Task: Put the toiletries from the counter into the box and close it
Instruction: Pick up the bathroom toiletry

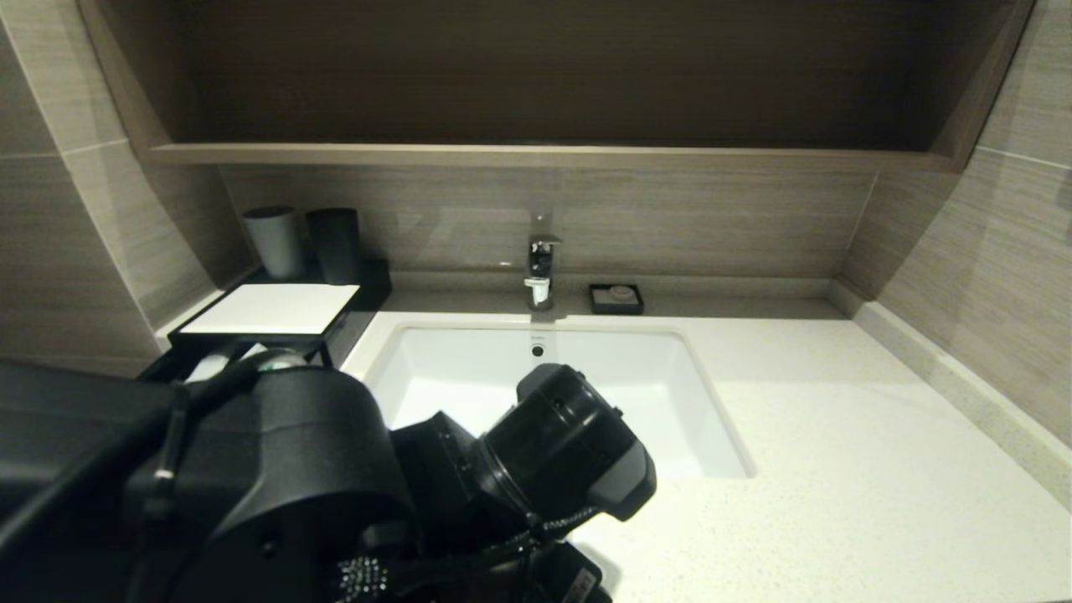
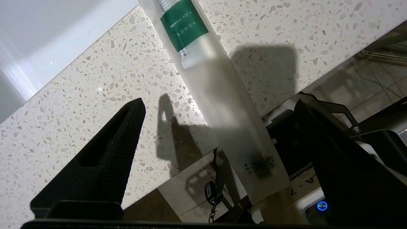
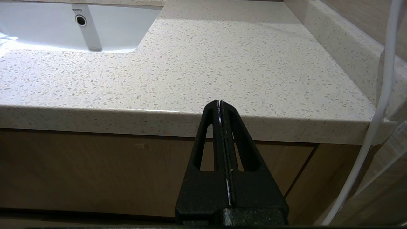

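From my head camera, the cream speckled counter [image 1: 837,435] holds a white sink [image 1: 553,394]. The black box [image 1: 276,318] with its white top panel sits at the far left, two cups [image 1: 306,243] behind it, and my left arm [image 1: 335,477] fills the near left.

From my left wrist, my left gripper [image 2: 219,127] is spread wide, and a long translucent sachet [image 2: 219,95] with a green label lies between the fingers, overhanging the counter's near edge.

From my right wrist, my right gripper [image 3: 221,105] is pressed together, empty, just off the counter's near edge.
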